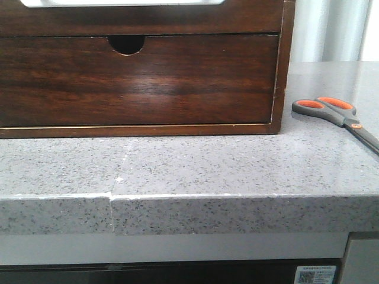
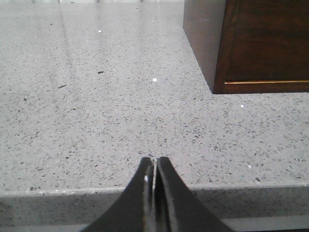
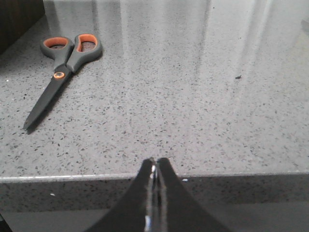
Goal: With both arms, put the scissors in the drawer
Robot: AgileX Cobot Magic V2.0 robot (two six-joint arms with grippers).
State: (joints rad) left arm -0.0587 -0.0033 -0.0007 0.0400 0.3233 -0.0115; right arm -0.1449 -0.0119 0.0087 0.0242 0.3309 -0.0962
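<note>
black tapered fingers (image 2: 166,193), seemingly metal-edged

A speckled grey stone countertop (image 1: 195,165) fills the middle of the front view, its thick front edge running across the lower part with a small chip at centre left. Soft light streaks its polished surface. A dark wooden box frame (image 1: 286,65) occupies the upper left. In the upper right, pale curtains (image 1: 328,29) hang. At lower right, a white QR-code label (image 1: 315,274) sits on a dark panel.
</note>
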